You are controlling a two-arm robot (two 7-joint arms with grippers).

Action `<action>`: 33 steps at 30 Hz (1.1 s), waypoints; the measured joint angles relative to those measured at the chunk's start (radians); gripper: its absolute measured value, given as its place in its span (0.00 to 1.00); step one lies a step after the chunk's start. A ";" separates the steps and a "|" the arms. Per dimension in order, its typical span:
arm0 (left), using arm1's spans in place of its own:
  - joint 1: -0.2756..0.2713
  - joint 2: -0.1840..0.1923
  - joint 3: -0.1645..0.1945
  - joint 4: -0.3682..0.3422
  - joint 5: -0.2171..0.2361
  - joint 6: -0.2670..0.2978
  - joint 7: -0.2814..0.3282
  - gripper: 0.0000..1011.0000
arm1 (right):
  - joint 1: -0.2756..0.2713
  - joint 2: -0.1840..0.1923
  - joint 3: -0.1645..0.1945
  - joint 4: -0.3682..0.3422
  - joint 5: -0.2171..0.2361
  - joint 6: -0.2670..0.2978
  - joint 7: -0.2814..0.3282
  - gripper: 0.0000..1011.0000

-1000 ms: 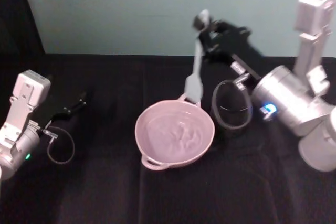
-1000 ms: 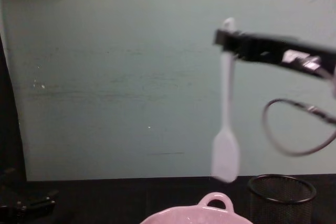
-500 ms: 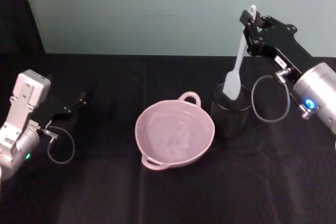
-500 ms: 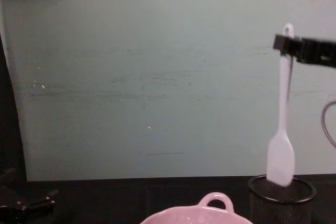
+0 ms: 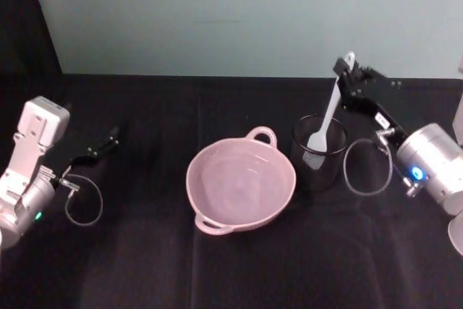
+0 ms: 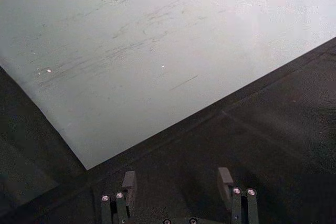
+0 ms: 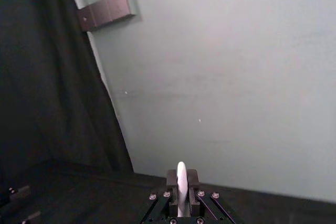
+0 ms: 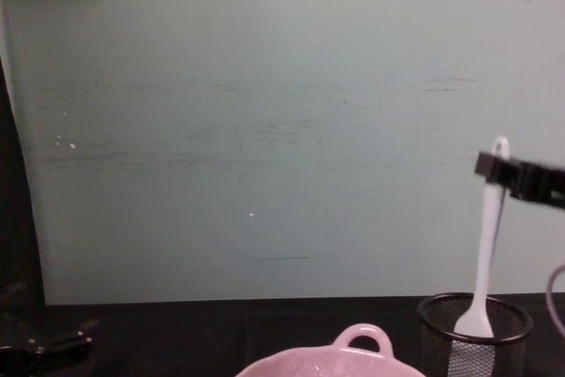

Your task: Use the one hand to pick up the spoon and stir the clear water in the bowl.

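My right gripper [image 5: 346,72] is shut on the top of the white spoon's [image 5: 324,124] handle, holding it upright. The spoon's scoop end sits down inside the black wire-mesh cup [image 5: 318,154], just right of the pink bowl [image 5: 241,184]. From the chest, the spoon [image 8: 485,253] hangs from the right gripper [image 8: 496,168] into the cup [image 8: 473,335], with the bowl's loop handle [image 8: 361,338] at the bottom edge. The right wrist view has the handle tip [image 7: 181,182] pinched between the fingers. My left gripper [image 5: 110,137] is held open just above the table at far left; its fingers [image 6: 128,184] stand apart.
A black cloth covers the table [image 5: 217,265]. A pale green wall [image 5: 217,12] runs behind it. Grey cable loops hang by each wrist: one on the left [image 5: 83,204], one on the right [image 5: 365,168] beside the mesh cup.
The right gripper carried the spoon rightward from above the bowl's far rim to over the mesh cup, then lowered its scoop into the cup. The left arm stayed still.
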 joint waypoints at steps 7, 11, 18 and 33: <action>0.000 0.000 0.000 0.000 0.000 0.000 0.000 1.00 | -0.018 -0.024 0.021 0.045 0.071 -0.011 0.007 0.12; 0.000 0.000 0.000 0.000 0.000 0.000 0.000 1.00 | -0.024 -0.034 0.033 0.063 0.118 -0.014 0.011 0.12; 0.000 0.000 0.000 0.000 0.000 0.000 0.000 1.00 | -0.026 -0.045 0.048 0.099 0.194 -0.015 0.011 0.12; 0.000 0.000 0.000 0.000 0.000 0.000 0.000 1.00 | -0.067 -0.036 0.078 0.075 0.320 0.022 -0.021 0.53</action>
